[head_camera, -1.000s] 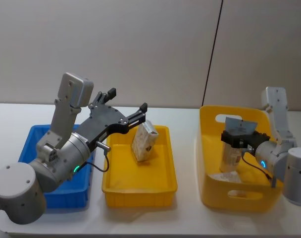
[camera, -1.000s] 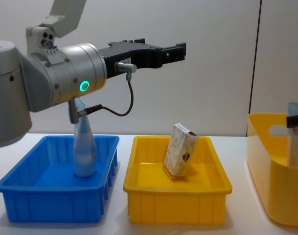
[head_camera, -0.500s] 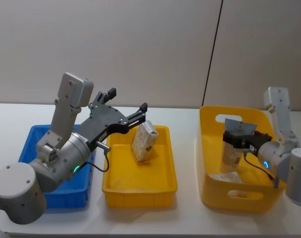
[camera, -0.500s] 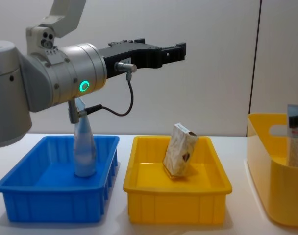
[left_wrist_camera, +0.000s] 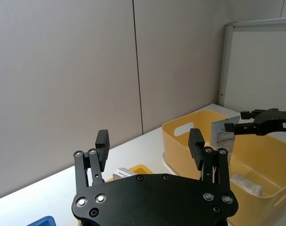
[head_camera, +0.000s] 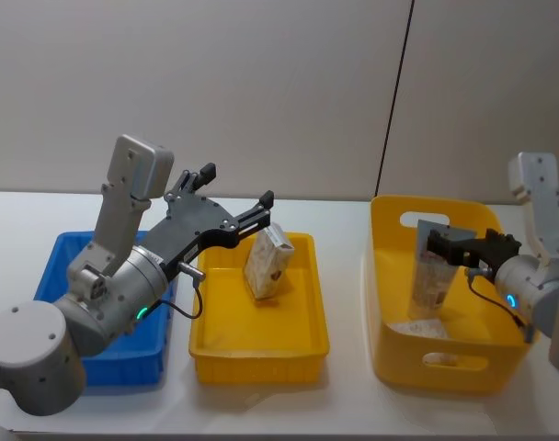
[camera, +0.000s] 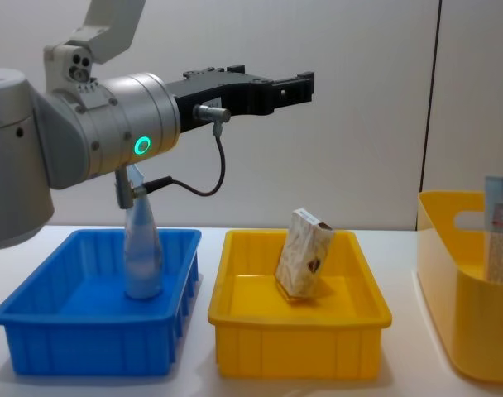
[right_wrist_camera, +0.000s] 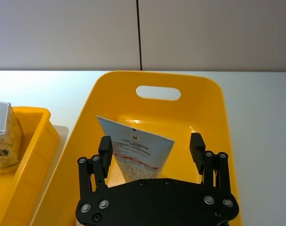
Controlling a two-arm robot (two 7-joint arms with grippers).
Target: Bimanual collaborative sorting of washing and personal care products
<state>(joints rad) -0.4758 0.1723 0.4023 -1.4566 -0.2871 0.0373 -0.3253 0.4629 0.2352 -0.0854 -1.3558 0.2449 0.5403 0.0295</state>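
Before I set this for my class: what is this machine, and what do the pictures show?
A robot with two arms ending in grippers; cameras sit on its head, chest and wrists. On the white table: a blue plastic tray with an upright pale squeeze tube, a shallow yellow tray with a leaning marbled carton, and a deep yellow basket with a printed tube. The left gripper hovers open above the shallow tray; the right gripper, open, faces that tube. Neither holds anything.

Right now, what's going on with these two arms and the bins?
The right gripper is open, just in front of a squeeze tube standing upright in the deep yellow bin. The left gripper hangs open above the shallow yellow tray, where a marbled carton leans. Another tube stands in the blue tray.
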